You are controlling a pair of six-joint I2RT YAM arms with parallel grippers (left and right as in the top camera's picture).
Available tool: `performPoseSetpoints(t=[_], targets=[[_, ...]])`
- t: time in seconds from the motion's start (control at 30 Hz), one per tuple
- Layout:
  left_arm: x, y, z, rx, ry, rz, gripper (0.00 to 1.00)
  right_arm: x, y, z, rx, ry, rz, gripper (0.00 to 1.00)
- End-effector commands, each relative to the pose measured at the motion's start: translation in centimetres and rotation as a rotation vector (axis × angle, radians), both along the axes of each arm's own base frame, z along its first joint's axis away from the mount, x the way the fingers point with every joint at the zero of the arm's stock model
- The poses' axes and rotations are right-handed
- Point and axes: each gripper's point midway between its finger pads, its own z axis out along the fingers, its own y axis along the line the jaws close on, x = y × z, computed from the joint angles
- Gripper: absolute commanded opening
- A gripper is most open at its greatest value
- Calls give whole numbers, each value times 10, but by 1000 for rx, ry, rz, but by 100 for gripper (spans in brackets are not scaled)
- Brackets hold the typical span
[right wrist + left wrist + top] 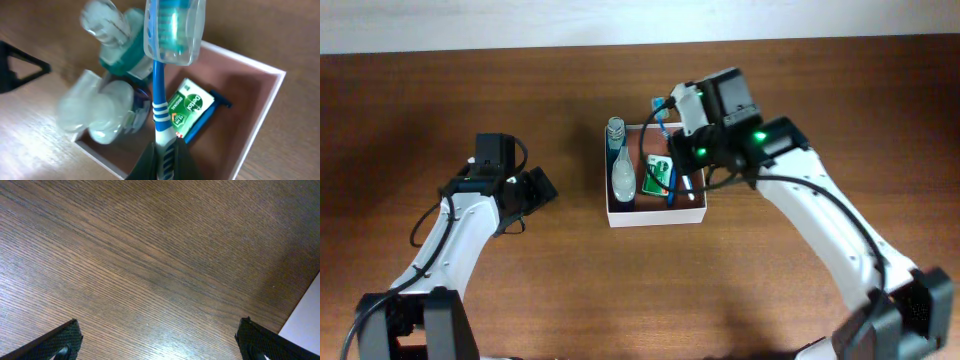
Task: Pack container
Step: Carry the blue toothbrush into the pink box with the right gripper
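Grip first: the right gripper [162,152] is pressed together on the lower handle of a blue-and-white toothbrush [159,107], pinching it so that the brush stands up away from the fingers. A clear cap [172,30] covers the bristled head. The brush hangs over the container [240,95], a shallow square box with thin white walls and a pinkish-brown floor.

Inside the box, just past the brush handle, lies a green packet [189,112] with white lettering. The blue razor [220,100] is tucked against its far edge. Toward the left wall sits a clear bottle [107,117]; the wrist view blurs it, and the teal part beside it is too smeared to name. From overhead the bottle lies lengthwise along that wall, its cap toward the far side.

The container rests on the brown wooden table [150,255], near its middle, under the right wrist.

The left gripper [160,342] has its jaws spread wide, with nothing between them but bare wood grain. It is well apart from the box, off to its left.
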Motion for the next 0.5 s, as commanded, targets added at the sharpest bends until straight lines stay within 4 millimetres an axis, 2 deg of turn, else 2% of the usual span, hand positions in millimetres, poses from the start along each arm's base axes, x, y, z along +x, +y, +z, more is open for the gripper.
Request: performPoseSetpoints(t=[0.0,0.13,0.27,0.47], targets=[[-1,2,-2,8,7,-1,100,11,4,-27,-35,34,-14,4],[-1,2,-2,8,7,-1,100,17,6,-52,-53,73,-13,4],[-1,2,-2,8,7,-1,100,15,6,-69,-72,115,-13,4],[-1,2,-2,8,7,-1,99,10,1,-81,-102,158,-18,4]])
